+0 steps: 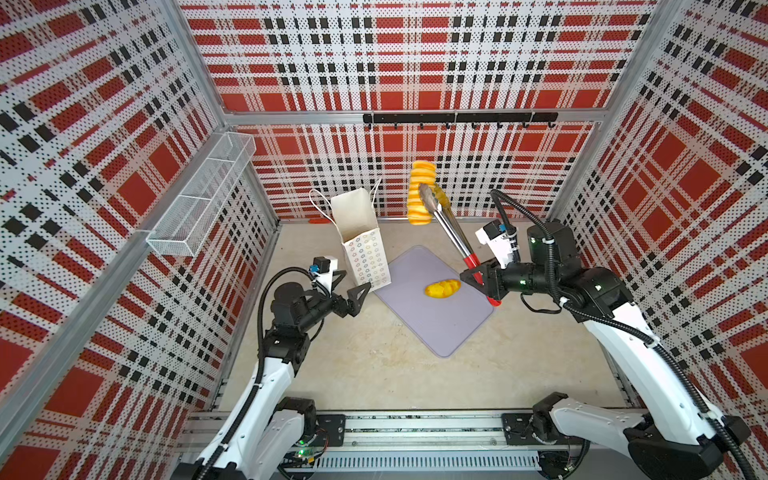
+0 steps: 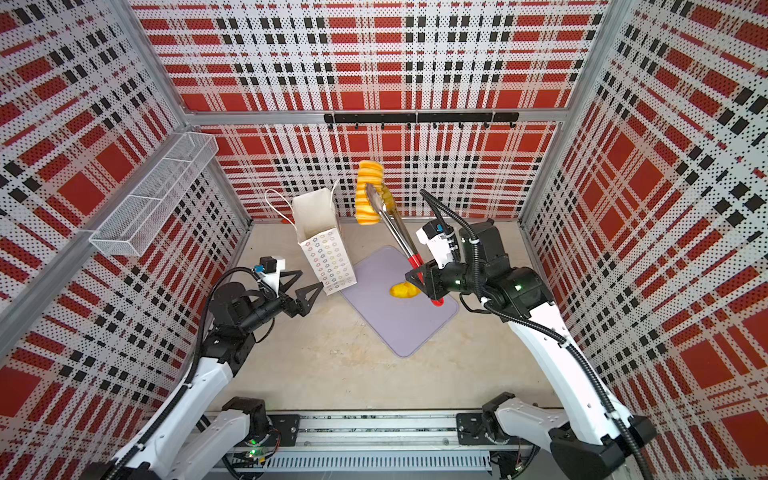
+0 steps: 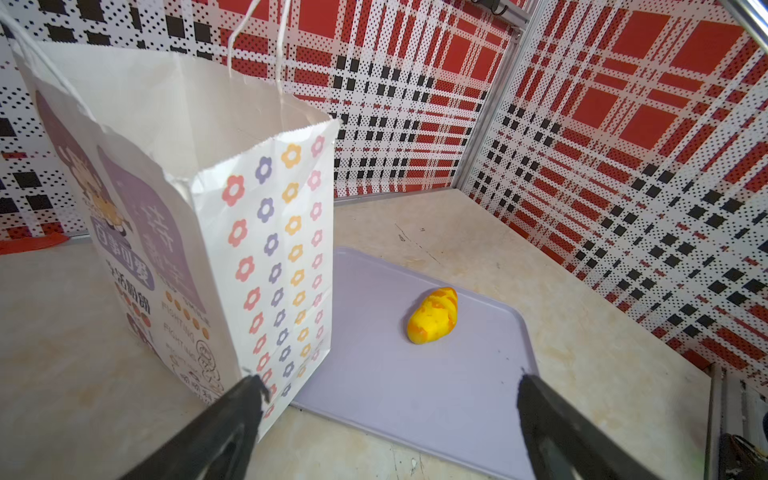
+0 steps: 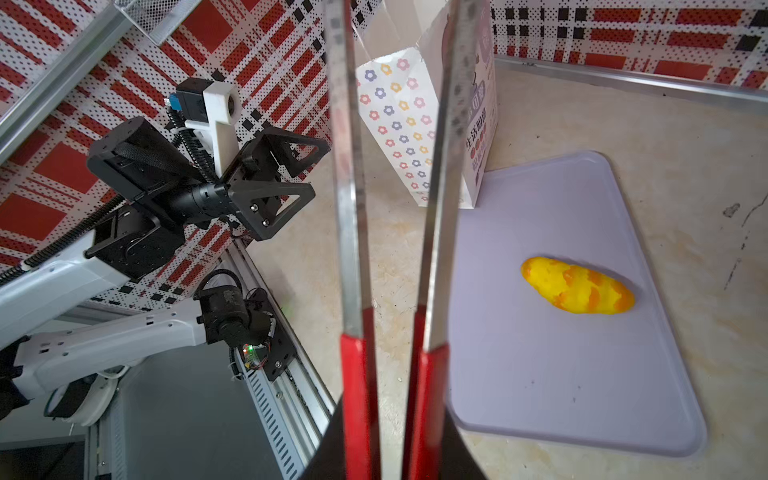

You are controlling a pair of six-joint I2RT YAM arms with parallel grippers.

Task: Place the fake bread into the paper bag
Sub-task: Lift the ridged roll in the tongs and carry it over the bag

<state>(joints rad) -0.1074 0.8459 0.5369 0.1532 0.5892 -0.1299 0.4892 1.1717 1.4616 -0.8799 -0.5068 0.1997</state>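
— Where is the bread?
— One long ridged loaf is up in the air, pinched near its middle between the tips of the tongs. It hangs almost upright beside the open top of the paper bag, to the bag's right in both top views, not over the opening.
— And what holds the tongs?
— The right gripper is closed around their red handles. The left gripper stands wide open and holds nothing. One finger is just beside the bag's lower corner; if it touches, I cannot tell.
— How does the bag stand?
— Upright, with the mouth open, and the cord handles lean outward from the rim. Its foot meets the corner of a pale purple mat.
— Any other bread?
— One small bun lies on that mat, right of the bag. It is apart from the bag and from every edge of the mat.
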